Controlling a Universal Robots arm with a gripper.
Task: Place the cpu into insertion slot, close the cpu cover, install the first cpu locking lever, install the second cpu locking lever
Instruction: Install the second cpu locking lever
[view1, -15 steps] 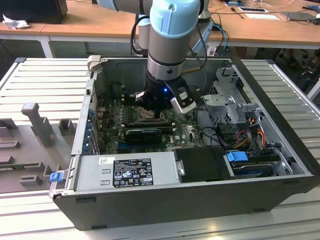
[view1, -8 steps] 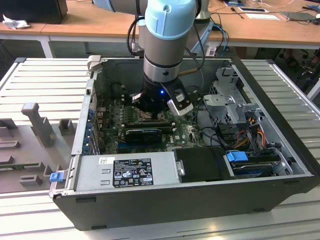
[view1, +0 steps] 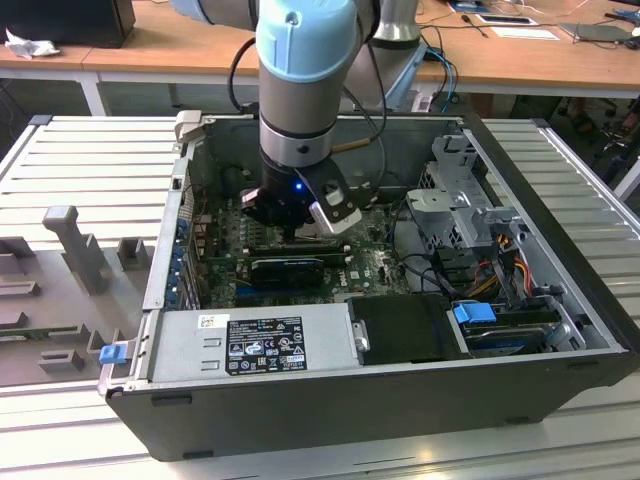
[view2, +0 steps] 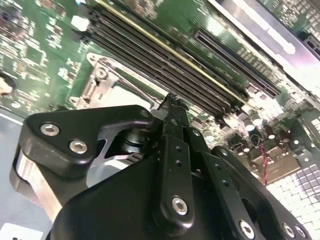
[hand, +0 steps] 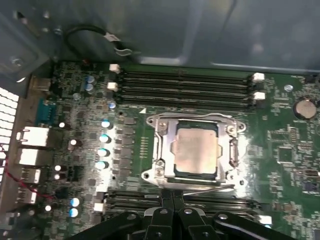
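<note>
The cpu (hand: 196, 150), a pale tan-silver square, lies flat in the insertion slot (hand: 195, 176) at the middle of the green motherboard. The grey-metal cpu cover (hand: 164, 145) lies down around it, its open centre showing the chip. A thin metal locking lever (hand: 210, 188) runs along the socket's edge nearest my gripper (hand: 172, 200). The black fingers are shut together with nothing between them, their tips right at that lever. In the second wrist view the gripper (view2: 172, 102) stands just beside the cover's frame (view2: 100, 75). The exterior view shows the gripper (view1: 290, 225) low inside the open computer case.
Long black memory slots (hand: 185, 85) flank the socket on two sides. A long black card (view1: 290, 268) stands just in front of the gripper. The power supply (view1: 250, 345), drive cage (view1: 470, 200) and cables (view1: 500, 250) crowd the case's front and the exterior view's right.
</note>
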